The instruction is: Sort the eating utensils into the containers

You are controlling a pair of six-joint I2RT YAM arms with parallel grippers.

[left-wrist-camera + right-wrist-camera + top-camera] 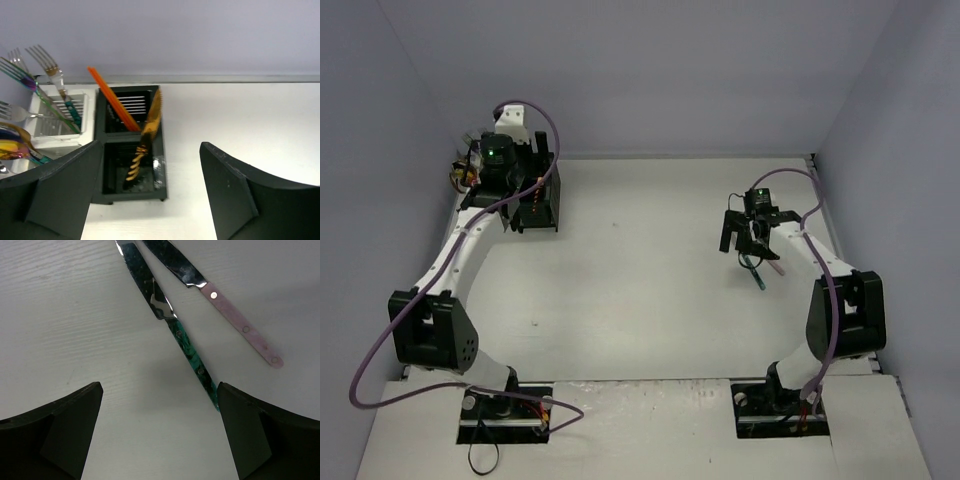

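Note:
The black caddy (162, 150) stands by the back wall and holds a gold knife (147, 135) and orange-red chopsticks (112, 105). The white caddy (87, 112) left of it holds several forks (50, 72) and spoons. My left gripper (150, 195) is open and empty just in front of the black caddy; it shows in the top view (535, 195) too. A teal-patterned knife (192, 352) and a pink-handled knife (240, 322) lie flat on the table. My right gripper (160, 432) is open and empty above them, the teal handle's end near its right finger (260, 440); it also shows in the top view (745, 240).
The white table (640, 290) is walled by pale panels at the back and both sides. The two knives show small in the top view (760, 272), under the right gripper. Both arm bases stand at the near edge.

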